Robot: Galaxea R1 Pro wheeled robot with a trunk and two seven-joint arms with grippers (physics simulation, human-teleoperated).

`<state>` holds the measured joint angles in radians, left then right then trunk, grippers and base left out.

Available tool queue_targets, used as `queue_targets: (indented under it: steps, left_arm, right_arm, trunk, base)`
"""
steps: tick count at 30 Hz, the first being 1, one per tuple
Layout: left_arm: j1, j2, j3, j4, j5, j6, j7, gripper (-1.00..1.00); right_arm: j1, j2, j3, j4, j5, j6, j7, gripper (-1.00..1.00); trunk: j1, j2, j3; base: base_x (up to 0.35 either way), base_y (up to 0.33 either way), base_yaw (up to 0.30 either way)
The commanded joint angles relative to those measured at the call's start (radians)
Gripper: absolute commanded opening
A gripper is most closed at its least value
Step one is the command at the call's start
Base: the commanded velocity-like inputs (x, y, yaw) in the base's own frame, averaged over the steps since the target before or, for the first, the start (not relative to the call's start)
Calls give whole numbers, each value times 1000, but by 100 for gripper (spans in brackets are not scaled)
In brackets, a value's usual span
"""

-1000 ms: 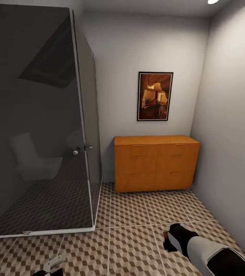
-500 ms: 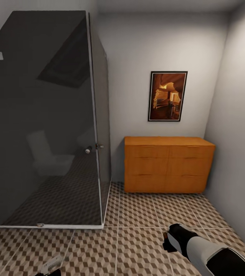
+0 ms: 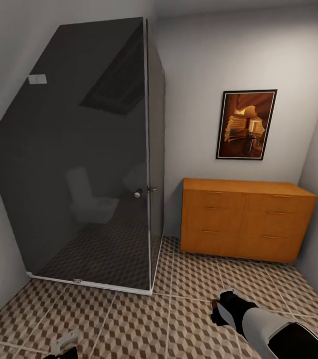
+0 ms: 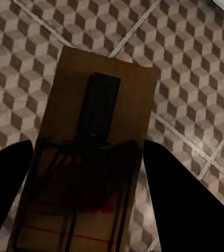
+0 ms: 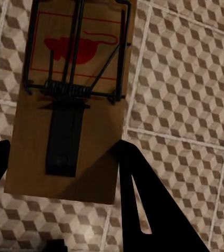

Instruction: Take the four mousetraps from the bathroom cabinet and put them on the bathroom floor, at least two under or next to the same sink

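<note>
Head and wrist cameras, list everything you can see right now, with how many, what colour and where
Shower enclosure: one, dark glass, left.
Cabinet: one, orange-brown, drawers shut, against the far wall.
Framed picture: one, black frame, above the cabinet.
Bathroom floor: brown, beige and white cube tiles.
Mousetraps: two, brown wood with dark wire, one between the left gripper's fingers, one between the right gripper's.
Left gripper: bottom edge, head view.
Right gripper: black, lower right.
</note>
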<state>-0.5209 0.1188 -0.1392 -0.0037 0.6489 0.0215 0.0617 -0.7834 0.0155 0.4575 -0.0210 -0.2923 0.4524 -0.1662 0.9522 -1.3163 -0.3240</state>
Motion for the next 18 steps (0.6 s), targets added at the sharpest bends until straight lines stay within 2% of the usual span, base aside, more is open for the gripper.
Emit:
queue_targets:
  steps: [1,5,12,15,17,18]
  left_arm:
    - [0,3,-8,-1,6,-22,3,-100]
    - [2,23,-9,-2,4,-81,3,-100]
    - [2,76,-6,-19,11,-94,-15,-100]
    - [2,95,-6,-30,24,-87,-26,-100]
    - [2,119,-6,-53,46,-64,-30,-100]
    - [2,140,-6,-76,71,-38,-33,-100]
  right_arm:
    - [0,0,7,-2,-14,4,-4,-100]
    - [0,0,7,-2,-15,3,-3,-100]
    - [0,0,7,-2,-15,3,-3,-100]
    - [0,0,7,-2,-15,3,-3,-100]
    - [0,0,7,-2,-15,3,-3,-100]
    - [0,0,7,-2,-15,3,-3,-100]
  trunk:
    - [0,-1,-1]
    - [0,-1,-1]
    - [0,-1,-1]
    - [0,-1,-1]
    - [0,-1,-1]
    - [0,-1,-1]
  base:
    - [0,0,294]
    - [0,0,294]
    - [0,0,294]
    - [0,0,294]
    - [0,0,294]
    - [0,0,294]
